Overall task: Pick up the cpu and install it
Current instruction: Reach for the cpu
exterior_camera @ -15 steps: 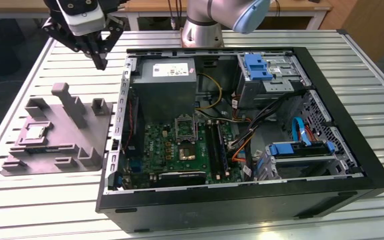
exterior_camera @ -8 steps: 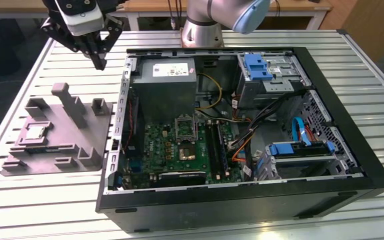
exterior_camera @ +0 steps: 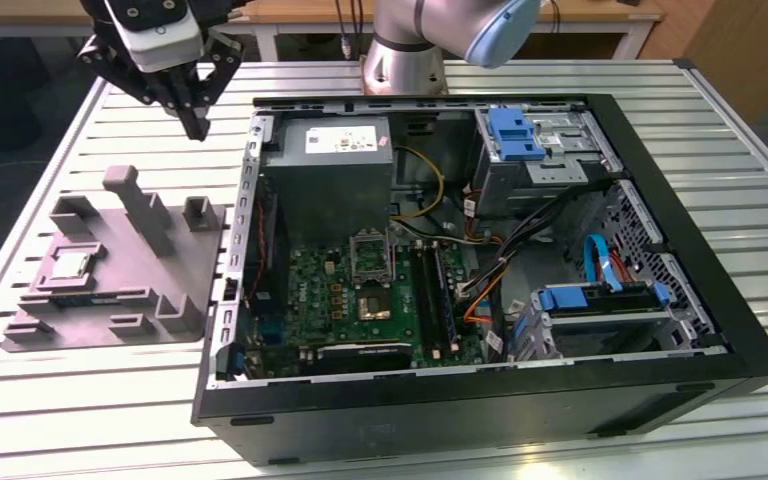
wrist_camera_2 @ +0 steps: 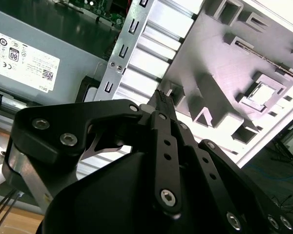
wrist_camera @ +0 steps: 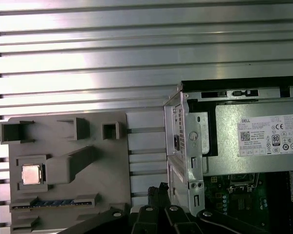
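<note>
Spanning the scene, the slatted worktop (exterior_camera: 37, 400) carries an open computer case (exterior_camera: 491, 420); a grey fixture (exterior_camera: 157, 290) lies beside it; the fingers (exterior_camera: 197, 120), pressed together and holding nothing, hang over the worktop near the case's corner; the cpu (exterior_camera: 71, 263) sits in a fixture recess.

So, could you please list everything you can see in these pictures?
table: one, silver, slatted, under everything.
computer case: one, black, open, mid-table.
circuit board: one, green, inside the computer case.
power supply: one, grey, inside the computer case.
drive brackets: two, blue, inside the computer case.
fixture: one, grey plastic, on the table at the exterior view's left.
cpu: one, silver-grey, sitting in the fixture.
arm: one, silver and blue, beyond the computer case.
gripper: one, black, shut, empty, above the table near the fixture.
</note>
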### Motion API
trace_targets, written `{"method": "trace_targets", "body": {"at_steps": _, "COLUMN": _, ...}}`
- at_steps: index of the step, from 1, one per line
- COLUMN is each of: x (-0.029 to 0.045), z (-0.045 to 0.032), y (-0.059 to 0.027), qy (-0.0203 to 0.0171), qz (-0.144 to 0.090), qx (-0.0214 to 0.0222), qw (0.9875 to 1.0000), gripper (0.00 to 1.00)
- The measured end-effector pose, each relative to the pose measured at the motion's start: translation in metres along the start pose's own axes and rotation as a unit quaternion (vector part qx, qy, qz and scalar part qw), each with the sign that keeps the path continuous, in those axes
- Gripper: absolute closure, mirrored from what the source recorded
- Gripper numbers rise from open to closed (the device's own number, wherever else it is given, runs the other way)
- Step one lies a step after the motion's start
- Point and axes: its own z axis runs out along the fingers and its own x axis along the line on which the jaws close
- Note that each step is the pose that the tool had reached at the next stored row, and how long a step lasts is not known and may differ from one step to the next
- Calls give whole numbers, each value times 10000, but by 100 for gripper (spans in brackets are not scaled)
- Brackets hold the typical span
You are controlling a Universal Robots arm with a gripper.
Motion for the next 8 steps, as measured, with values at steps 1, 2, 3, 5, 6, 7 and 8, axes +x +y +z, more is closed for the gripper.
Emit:
{"method": "trace_targets", "body": {"at_steps": 1, "x": 9, "z": 2, "y": -1, "qy": 0, "qz": 0, "qx": 0, "qw": 10000, "gripper": 89}}
{"method": "trace_targets", "body": {"at_steps": 2, "x": 15, "z": 5, "y": -2, "qy": 2, "qz": 0, "qx": 0, "qw": 10000, "gripper": 89}}
{"method": "trace_targets", "body": {"at_steps": 3, "x": 16, "z": 6, "y": -2, "qy": 3, "qz": 0, "qx": 0, "qw": 10000, "gripper": 89}}
{"method": "trace_targets", "body": {"at_steps": 5, "x": 20, "z": 8, "y": -2, "qy": 2, "qz": 0, "qx": -1, "qw": 10000, "gripper": 89}}
{"method": "trace_targets", "body": {"at_steps": 6, "x": 22, "z": 8, "y": -2, "qy": 2, "qz": 0, "qx": -1, "qw": 10000, "gripper": 89}}
{"method": "trace_targets", "body": {"at_steps": 7, "x": 23, "z": 8, "y": -2, "qy": 2, "qz": 0, "qx": 0, "qw": 10000, "gripper": 89}}
{"method": "trace_targets", "body": {"at_steps": 8, "x": 25, "z": 8, "y": -2, "qy": 3, "qz": 0, "qx": 0, "qw": 10000, "gripper": 89}}
